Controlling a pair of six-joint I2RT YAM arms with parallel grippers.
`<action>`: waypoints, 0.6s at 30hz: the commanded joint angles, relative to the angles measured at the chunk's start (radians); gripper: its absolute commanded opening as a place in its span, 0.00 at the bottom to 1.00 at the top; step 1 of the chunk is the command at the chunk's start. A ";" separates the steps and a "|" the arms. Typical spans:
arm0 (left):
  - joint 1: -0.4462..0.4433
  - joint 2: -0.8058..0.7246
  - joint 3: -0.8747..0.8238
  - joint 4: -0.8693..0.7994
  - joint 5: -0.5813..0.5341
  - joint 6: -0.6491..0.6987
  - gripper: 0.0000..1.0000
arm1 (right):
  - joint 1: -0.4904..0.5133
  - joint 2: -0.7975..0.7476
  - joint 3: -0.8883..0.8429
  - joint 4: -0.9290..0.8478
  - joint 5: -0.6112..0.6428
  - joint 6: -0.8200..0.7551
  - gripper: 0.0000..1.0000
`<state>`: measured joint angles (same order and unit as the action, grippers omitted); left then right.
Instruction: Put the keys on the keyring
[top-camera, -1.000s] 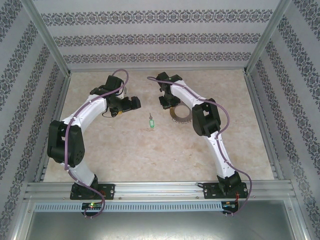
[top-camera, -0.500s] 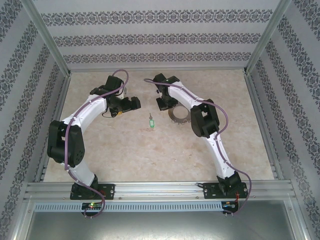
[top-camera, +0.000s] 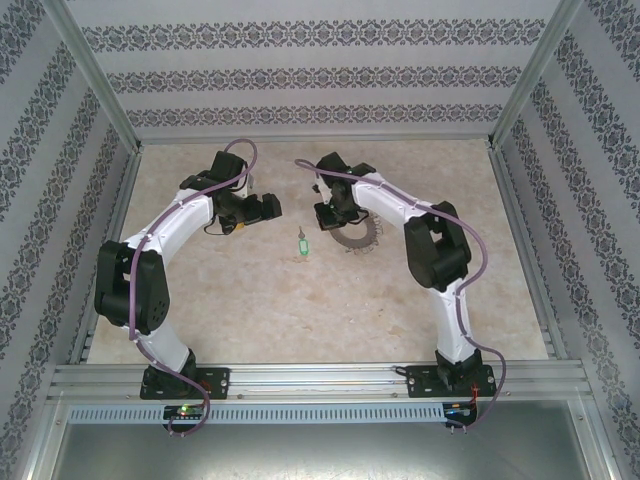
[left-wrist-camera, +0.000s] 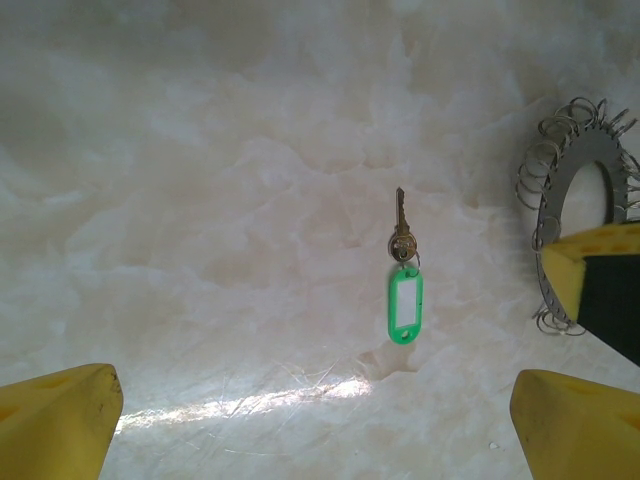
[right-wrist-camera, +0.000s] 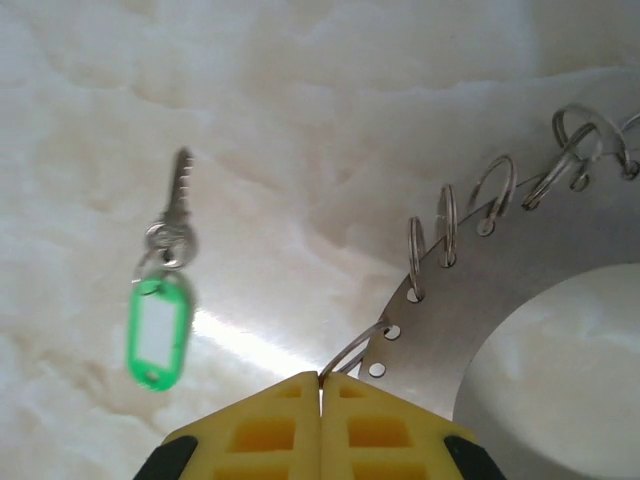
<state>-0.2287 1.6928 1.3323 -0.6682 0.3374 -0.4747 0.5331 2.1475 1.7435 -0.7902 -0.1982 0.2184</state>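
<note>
From above, the keyring (top-camera: 362, 240) is tilted, partly lifted off the table (top-camera: 250, 320). The key (top-camera: 300, 245) lies just beside it on the left-arm side, not touching it. My right jaws are down at the keyring's rim on that same side. My left jaws hang beyond the key, further from the keyring.

On the left wrist camera, the left jaws stand wide apart with nothing between them. The key lies ahead of them, blade pointing away and green tag (left-wrist-camera: 405, 305) nearest me. The keyring sits off to the right of it.

On the right wrist camera, the right jaws are pressed together. One wire loop (right-wrist-camera: 352, 352) from the keyring's rim runs into their seam, so I judge them clamped on it.

The key looks light, stiff and nearly flush with the smooth table, so I expect it to skid rather than lift. I'd pinch the tag across its long edges, since it is the thickest part. The blade would then dangle loosely from its little ring.
</note>
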 joint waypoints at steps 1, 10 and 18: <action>-0.001 -0.006 0.002 -0.024 0.008 0.022 1.00 | 0.005 -0.071 -0.089 0.107 -0.100 0.054 0.00; -0.008 -0.007 -0.011 -0.031 0.009 0.033 0.99 | 0.008 -0.165 -0.336 0.203 -0.150 0.136 0.00; -0.014 0.001 -0.001 -0.042 0.010 0.042 1.00 | 0.008 -0.225 -0.443 0.239 -0.117 0.176 0.15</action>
<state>-0.2329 1.6932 1.3296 -0.6701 0.3401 -0.4664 0.5331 1.9633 1.3163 -0.5705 -0.3302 0.3729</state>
